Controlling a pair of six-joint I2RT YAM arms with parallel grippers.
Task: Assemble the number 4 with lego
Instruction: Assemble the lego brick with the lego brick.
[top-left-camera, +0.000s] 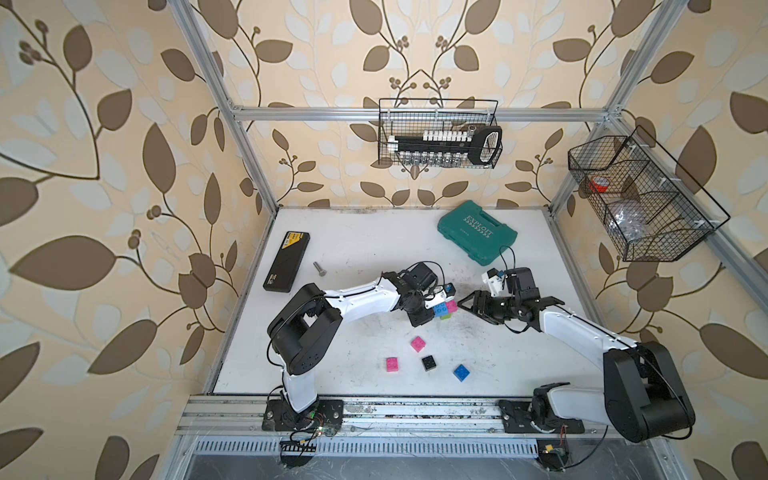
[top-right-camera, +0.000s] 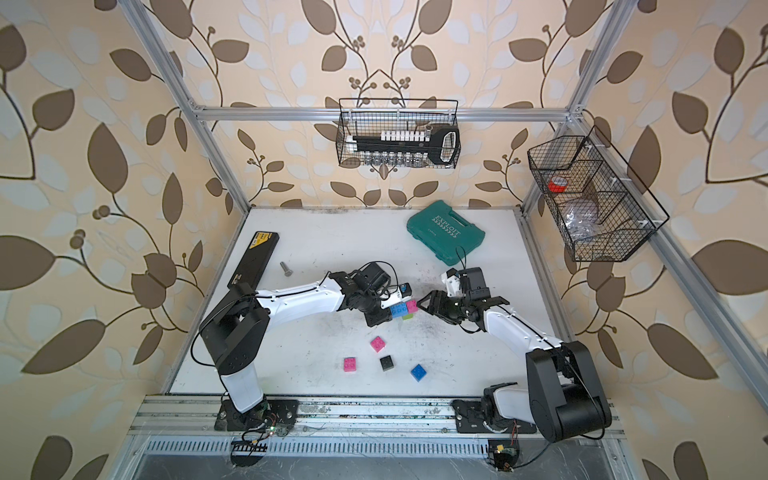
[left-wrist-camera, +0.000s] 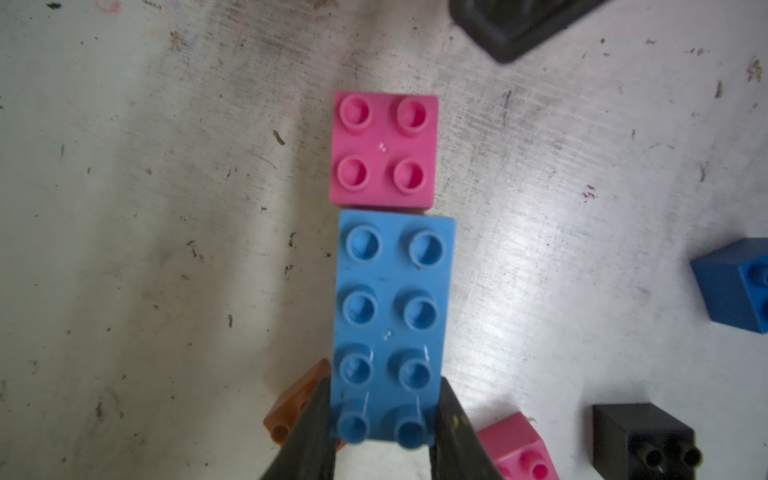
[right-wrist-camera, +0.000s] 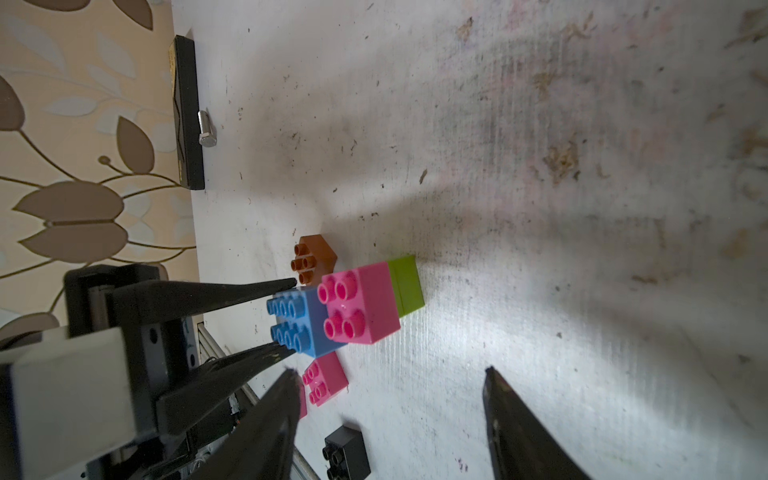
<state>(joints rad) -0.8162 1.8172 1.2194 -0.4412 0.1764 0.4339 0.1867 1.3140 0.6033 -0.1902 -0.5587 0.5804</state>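
Four bricks are lying loose toward the front edge of the bench (top-left-camera: 353, 257): a pink brick (top-left-camera: 417, 344), another pink brick (top-left-camera: 391, 364), the black brick (top-left-camera: 429, 363) and the small blue brick (top-left-camera: 461, 372). So the number 4 is nowhere near done, I'd say.

What there is of it sits about mid-bench. The long blue brick (left-wrist-camera: 390, 324) is butted end to end against a third pink brick (left-wrist-camera: 384, 149), and a lime green brick (right-wrist-camera: 405, 286) sits under that pink one. The left gripper (left-wrist-camera: 384, 415) has its jaws pinching the end of the long blue brick across its width. The orange brick (right-wrist-camera: 313, 257) is right beside that grip, tilted. Honestly I can't tell from here whether it's clicked on or just lying there. The right gripper (right-wrist-camera: 390, 370) hangs just off the pink end, jaws spread, nothing between them.

My read is that the left arm is setting the long blue brick in place while the right one waits by the pink end. Next the right one closes in on the pink end of the build. The blue brick has to stay studs-up, lined up over the studs, and get pressed straight down while the right stops the base skating. If it comes in crooked it'll probably just shove the stack.
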